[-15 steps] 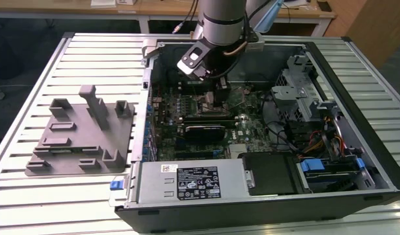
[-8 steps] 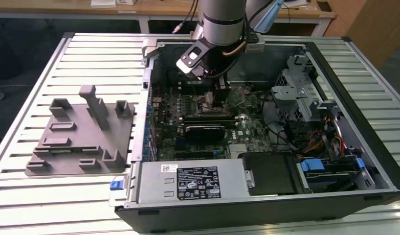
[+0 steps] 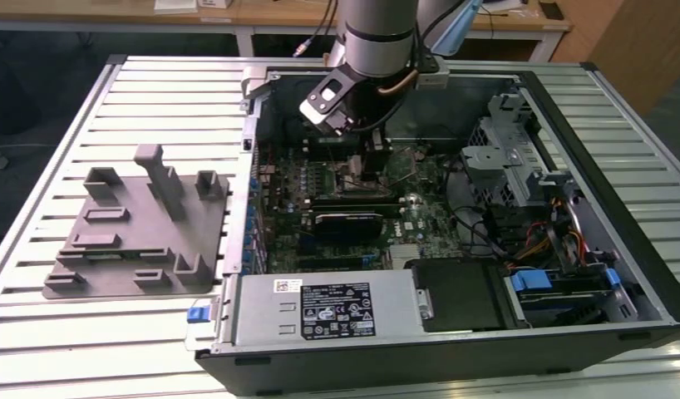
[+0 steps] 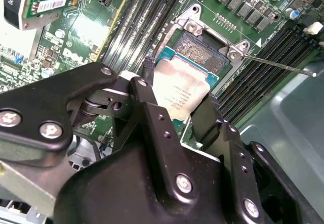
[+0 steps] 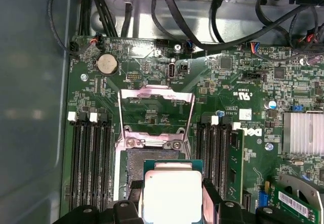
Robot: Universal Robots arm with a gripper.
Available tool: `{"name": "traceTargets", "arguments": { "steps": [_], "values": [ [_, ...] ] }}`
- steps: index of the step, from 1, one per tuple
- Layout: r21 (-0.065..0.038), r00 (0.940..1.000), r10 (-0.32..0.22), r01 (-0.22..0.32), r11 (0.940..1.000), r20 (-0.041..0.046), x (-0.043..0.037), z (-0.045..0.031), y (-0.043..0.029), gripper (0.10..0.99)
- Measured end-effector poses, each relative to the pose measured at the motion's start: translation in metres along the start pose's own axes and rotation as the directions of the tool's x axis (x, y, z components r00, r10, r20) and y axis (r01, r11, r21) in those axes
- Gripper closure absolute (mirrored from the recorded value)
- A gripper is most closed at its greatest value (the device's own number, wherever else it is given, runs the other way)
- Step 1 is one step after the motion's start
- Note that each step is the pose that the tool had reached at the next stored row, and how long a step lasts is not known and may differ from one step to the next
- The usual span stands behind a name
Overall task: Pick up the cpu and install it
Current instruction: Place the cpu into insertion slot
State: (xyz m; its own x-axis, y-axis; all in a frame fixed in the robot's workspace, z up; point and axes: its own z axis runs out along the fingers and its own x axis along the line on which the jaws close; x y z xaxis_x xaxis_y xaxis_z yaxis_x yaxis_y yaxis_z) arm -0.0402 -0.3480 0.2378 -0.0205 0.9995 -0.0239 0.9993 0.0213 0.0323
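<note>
On the exterior view's left, the grey tray (image 3: 140, 241) with its upright blocks sits on the slatted table (image 3: 51, 108), just beside the open computer case (image 3: 639, 249). Further toward the exterior view's right, my arm reaches down into that case, and my pincer (image 3: 372, 162) hangs low over the green motherboard (image 3: 429, 220), behind the boxy power supply (image 3: 317, 307) at the near edge. In both wrist views my pincer (image 4: 180, 82) (image 5: 172, 196) is closed on the cpu (image 4: 179, 90) (image 5: 172, 193), one black finger (image 4: 147, 97) pressed to each of two opposite edges, with its silvery top facing up towards the cameras. I hold the cpu directly above the socket (image 4: 200, 49) (image 5: 152, 161), covering part of it, so that a strip of the socket's dark pin field shows past the chip's green edge. I cannot tell whether the chip touches the socket frame or hovers just over it. The metal load plate (image 5: 156, 93) is swung open away from the socket, and the thin lever (image 4: 276, 63) sticks out to one side, unlatched. Rows of memory slots (image 5: 91, 158) flank the socket.
</note>
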Motion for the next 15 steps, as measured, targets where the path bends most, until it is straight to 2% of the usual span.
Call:
{"name": "traceTargets", "arguments": {
  "steps": [11, 15],
  "values": [
    [0.000, 1.0000, 0.009, -0.009, 1.0000, 0.0003, 0.0061, 0.0073, 0.0001, 0.545],
    [0.000, 1.0000, 0.009, -0.009, 1.0000, 0.0006, 0.0070, 0.0126, -0.0001, 0.545]
  ]
}}
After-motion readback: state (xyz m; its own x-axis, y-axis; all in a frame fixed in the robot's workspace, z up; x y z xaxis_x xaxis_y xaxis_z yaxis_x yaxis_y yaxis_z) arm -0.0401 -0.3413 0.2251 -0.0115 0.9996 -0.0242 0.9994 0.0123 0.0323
